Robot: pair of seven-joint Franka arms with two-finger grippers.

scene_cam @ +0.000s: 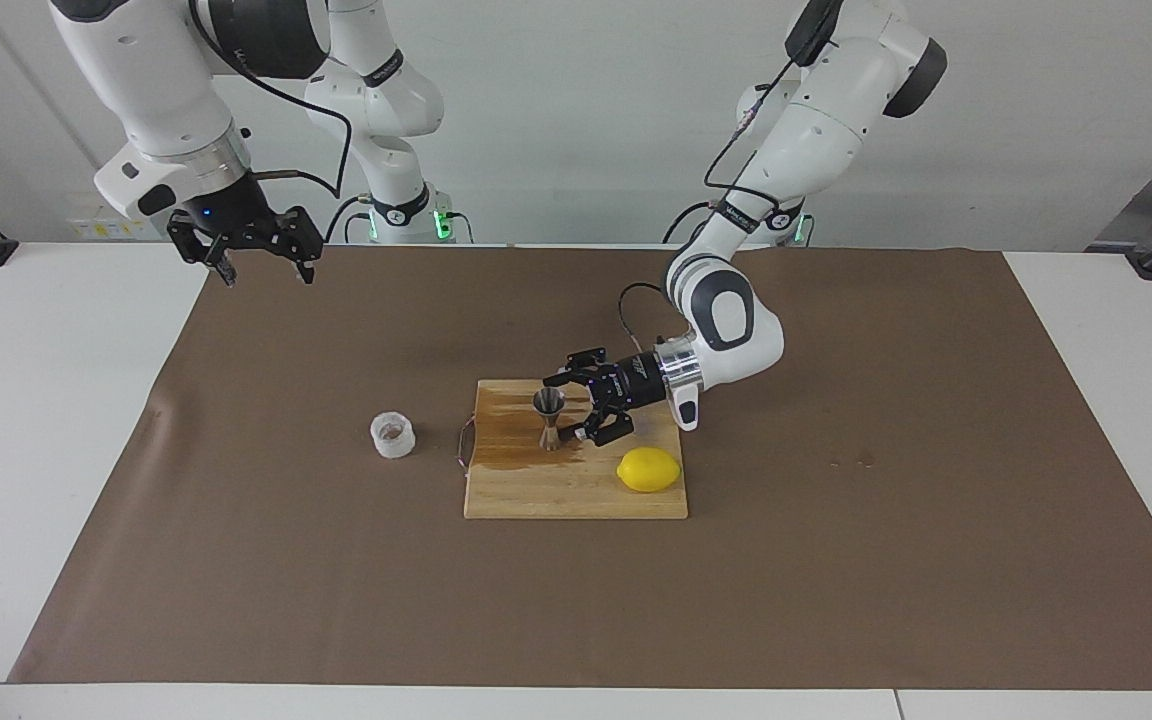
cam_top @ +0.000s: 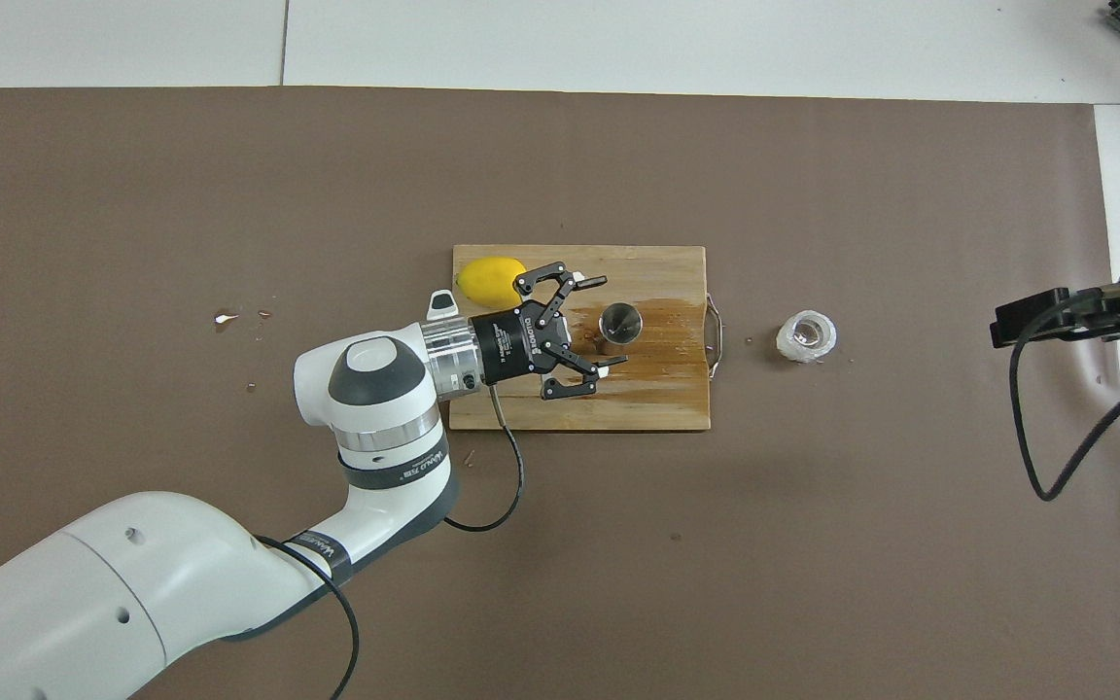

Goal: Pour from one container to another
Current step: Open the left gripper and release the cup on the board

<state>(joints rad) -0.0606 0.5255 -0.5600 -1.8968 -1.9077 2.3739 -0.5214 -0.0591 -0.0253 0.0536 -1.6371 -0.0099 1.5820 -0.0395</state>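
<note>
The steel hourglass jigger [scene_cam: 549, 418] [cam_top: 620, 324] stands upright on the wooden cutting board [scene_cam: 576, 495] [cam_top: 662, 408], on a wet brown stain. My left gripper [scene_cam: 561, 409] [cam_top: 612, 322] lies level just over the board, open, with a fingertip on each side of the jigger and a gap showing on both. The small ribbed whitish cup [scene_cam: 393, 434] [cam_top: 806, 336] sits upright on the brown mat, beside the board toward the right arm's end. My right gripper [scene_cam: 258, 268] waits open, high over the mat's edge at its own end, holding nothing.
A yellow lemon [scene_cam: 649, 469] [cam_top: 490, 278] rests on the board's corner beside the left wrist. A metal handle [cam_top: 713, 334] sticks out of the board toward the cup. A few droplets [cam_top: 225, 316] dot the brown mat [scene_cam: 836, 600] toward the left arm's end.
</note>
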